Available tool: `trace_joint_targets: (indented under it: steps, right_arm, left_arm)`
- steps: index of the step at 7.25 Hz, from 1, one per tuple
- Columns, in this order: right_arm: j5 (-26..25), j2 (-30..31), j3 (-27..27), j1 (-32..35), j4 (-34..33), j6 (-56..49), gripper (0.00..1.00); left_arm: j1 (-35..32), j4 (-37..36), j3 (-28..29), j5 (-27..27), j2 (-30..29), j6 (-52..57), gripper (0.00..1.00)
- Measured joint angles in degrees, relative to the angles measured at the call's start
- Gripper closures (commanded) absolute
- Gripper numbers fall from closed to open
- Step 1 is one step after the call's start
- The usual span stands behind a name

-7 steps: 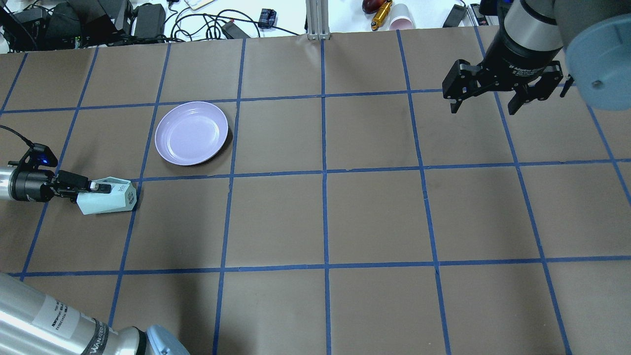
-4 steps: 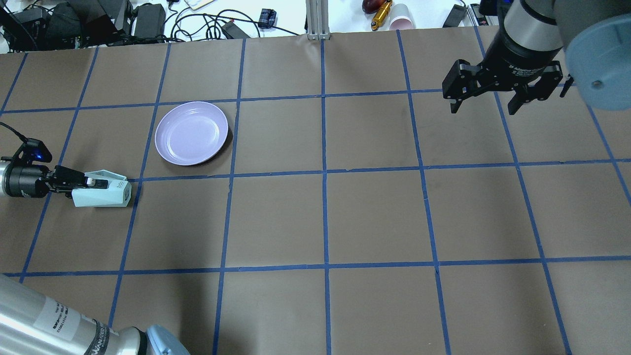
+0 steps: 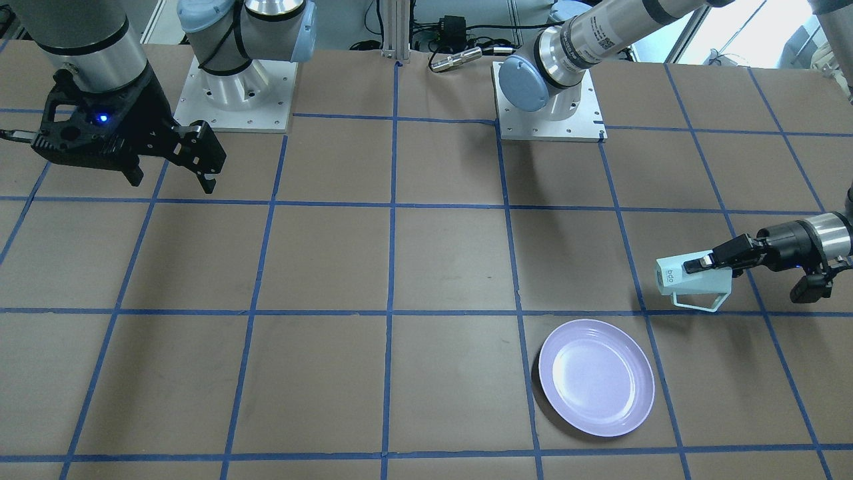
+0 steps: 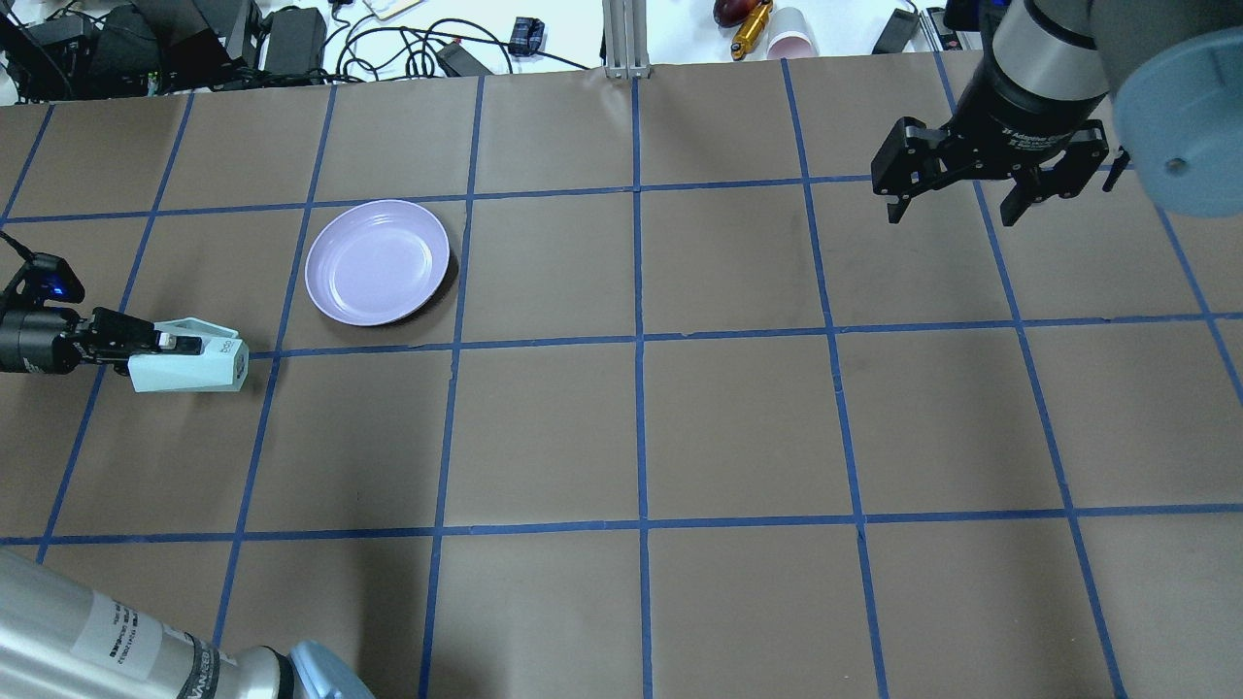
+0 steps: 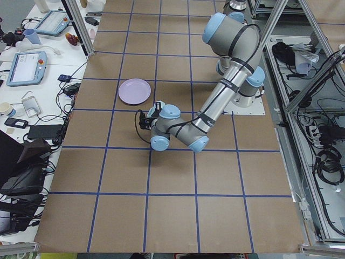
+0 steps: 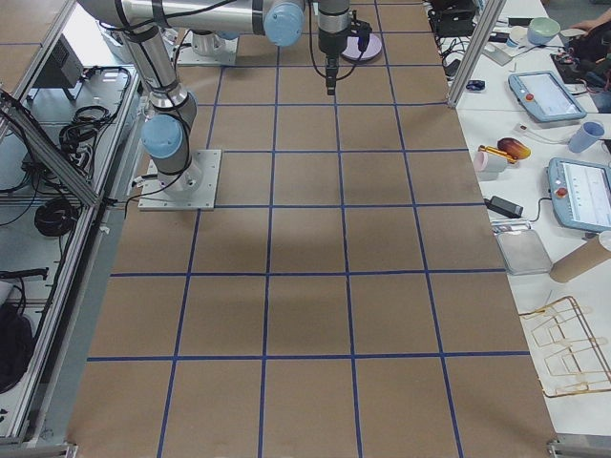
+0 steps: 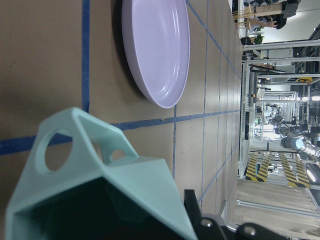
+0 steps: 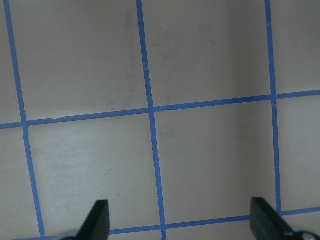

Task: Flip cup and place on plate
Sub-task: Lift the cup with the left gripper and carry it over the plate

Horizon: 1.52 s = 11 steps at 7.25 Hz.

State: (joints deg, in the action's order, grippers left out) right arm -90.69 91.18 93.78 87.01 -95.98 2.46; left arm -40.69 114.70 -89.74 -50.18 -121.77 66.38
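Above white square base plates (image 3: pixel 553 130) edged with small screws, the arms are brushed-silver tubes (image 3: pixel 620 20) with pale blue round joint caps (image 3: pixel 525 83) and a white printed label (image 3: pixel 603 35), ending in the matte black left gripper (image 3: pixel 703 265) and right gripper (image 4: pixel 952 216), each with a small blue light (image 3: pixel 101 119).

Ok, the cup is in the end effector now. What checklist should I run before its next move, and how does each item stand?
1. Grasp: the left end effector is shut on the wall of the cup: ok.
2. Flip complete: the cup lies on its side, base facing the middle of the table, not yet upright: not ok.
3. Plate free to receive: nothing lies on it: ok.
4. Path from cup to plate: only bare table between them: ok.
5. Right end effector out of the way: open, far across the table: ok.
6. Cup lifted clear of the table: ok.
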Motion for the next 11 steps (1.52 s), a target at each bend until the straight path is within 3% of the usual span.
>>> trace_joint_targets:
  steps: [4,8,11]
  right_arm:
    - [0.06,0.00,0.00,0.00,0.00,0.00,0.00]
    - [0.00,0.00,0.00,0.00,0.00,0.00,0.00]
    - [0.06,0.04,0.00,0.00,0.00,0.00,0.00]
  left_arm:
    - [-5.78,-3.21,-0.12,-3.55,8.04,-9.23,1.00]
    - [-15.31,-14.60,-0.85,-13.93,14.36,-20.81,1.00]
    - [-23.27,-27.66,-1.47,-23.51,15.06,-29.22,1.00]
